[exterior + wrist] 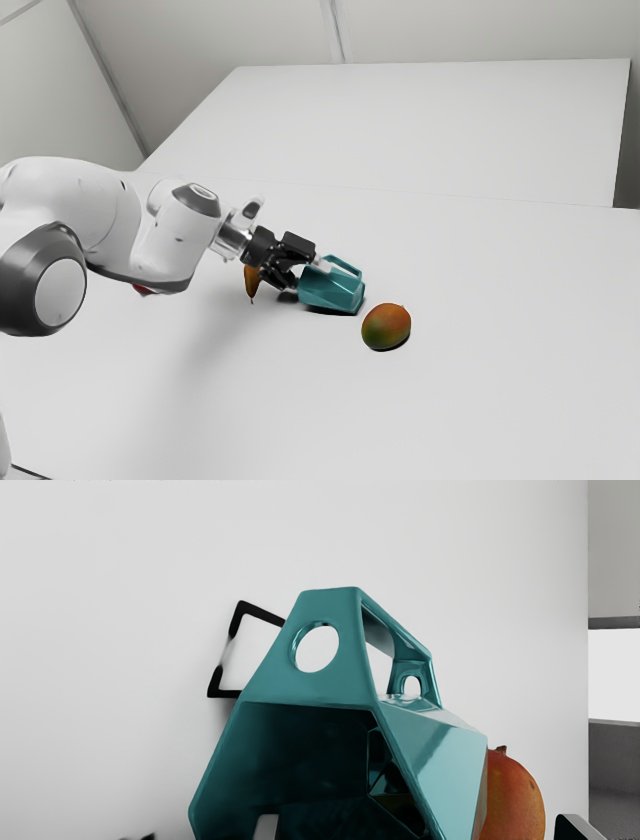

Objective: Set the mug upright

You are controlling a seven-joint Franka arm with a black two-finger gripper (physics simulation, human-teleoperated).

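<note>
Gripper: [308, 276] wide, fingers well apart, not clamped on anything. In the wrist view one finger [266, 828] is in front of or inside the mug's mouth, can't tell which; the other is out past the mug's side, with a gap between it and the mug.
Mug: [332, 291] teal, faceted, lying on its side on the table [480, 400], right at the fingertips. Not upright.
Mouth: [305, 760] faces the gripper; base points to the exterior view's right.
Handle: [330, 687] on the upper side, round hole in the end nearer the gripper.
Black outline: [262, 614] angular, partly hidden by the mug; can't tell what it is.
Mango: [387, 327] orange-red and green, on the table near the mug's base end.
Pear-like item: [251, 282] brown-orange, partly hidden by the gripper.
Red item: [145, 290] mostly hidden by the arm [165, 240], can't identify.
</note>
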